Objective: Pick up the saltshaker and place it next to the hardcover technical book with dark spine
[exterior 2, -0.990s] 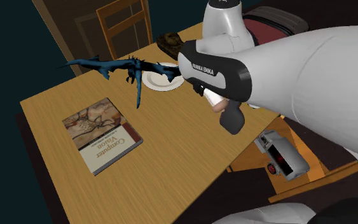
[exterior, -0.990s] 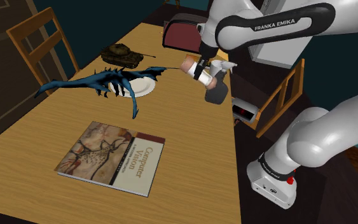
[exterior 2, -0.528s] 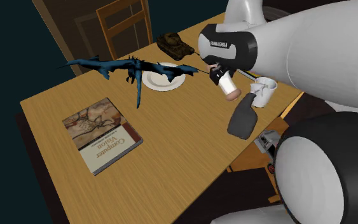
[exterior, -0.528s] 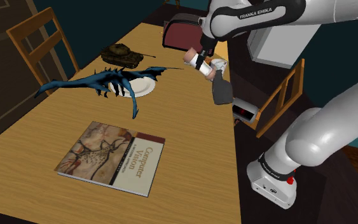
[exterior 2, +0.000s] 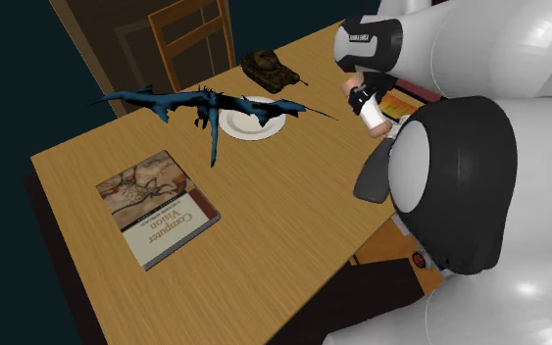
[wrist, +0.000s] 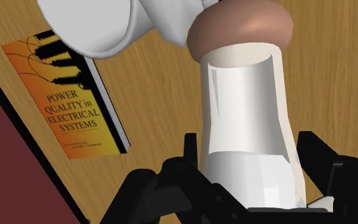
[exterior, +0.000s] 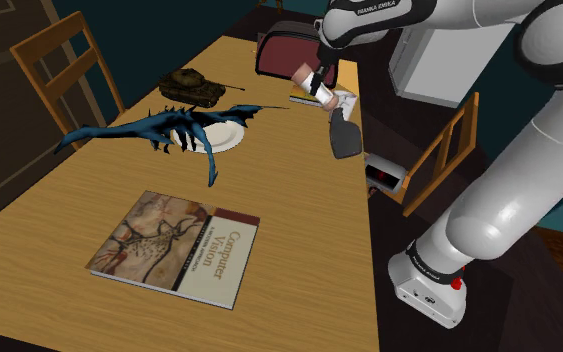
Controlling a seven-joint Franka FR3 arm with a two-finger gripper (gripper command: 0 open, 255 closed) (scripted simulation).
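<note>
I have the saltshaker in the pincer; the two black fingers are closed partway onto its white body, one on each side, with the brown cap pointing away from the hand; the grasp looks firm to me, though I can't see how much pad is on it.

The shaker hangs tilted above the far end of the counter, off the wood; in the wrist view it sits over bare wood beside the orange book titled Power Quality in Electrical Systems, on the side of that book's black spine; a maroon case lies along the book's other side. A second book, Computer Vision, lies well apart at the near end; I take the orange one for the target, since its spine is plainly dark.

So the pick is done and I judge the carry is near its end; what's left is the placing. The next move calls for turning the wrist so the shaker's base faces down; then lowering onto the bare wood just beside the spine, not onto the cover; then opening the fingers only once the base rests flat. Released while tilted, I expect the shaker would tip or roll.
</note>
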